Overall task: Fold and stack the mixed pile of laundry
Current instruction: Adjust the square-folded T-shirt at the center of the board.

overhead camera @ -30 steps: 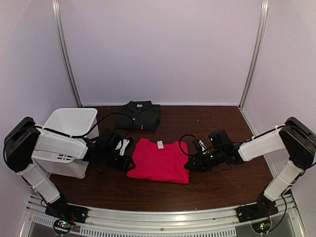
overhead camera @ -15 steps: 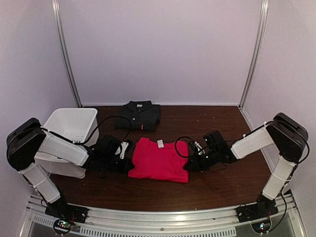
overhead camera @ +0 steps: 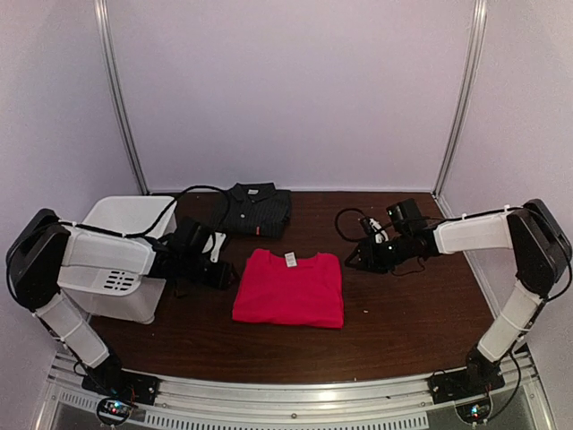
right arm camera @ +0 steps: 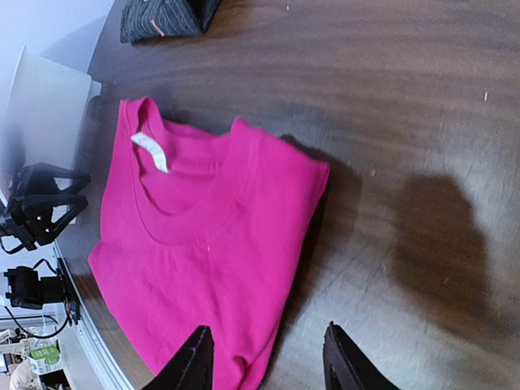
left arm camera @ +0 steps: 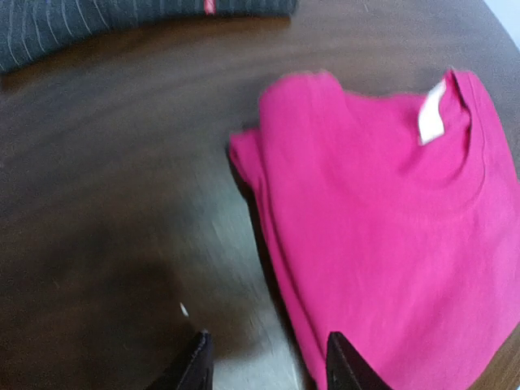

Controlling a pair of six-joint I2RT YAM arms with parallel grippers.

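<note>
The red T-shirt [overhead camera: 289, 287] lies folded flat in a neat rectangle at the middle of the table, its collar and white tag toward the back. It also shows in the left wrist view [left arm camera: 390, 236] and in the right wrist view [right arm camera: 203, 252]. The dark pinstriped shirt [overhead camera: 253, 209] lies folded behind it, near the back wall; its edge shows in the left wrist view [left arm camera: 97, 24]. My left gripper [overhead camera: 219, 269] is open and empty, just left of the T-shirt. My right gripper [overhead camera: 356, 260] is open and empty, above the table to the right of the T-shirt.
A white plastic bin [overhead camera: 125, 255] stands at the left edge, under my left arm. Black cables loop over the table by both wrists. Bare dark wood table [overhead camera: 412, 322] lies in front of and to the right of the T-shirt.
Both grippers have let go of the red T-shirt's side edges and drawn back and away from it, the right one farther. The T-shirt now lies still.
</note>
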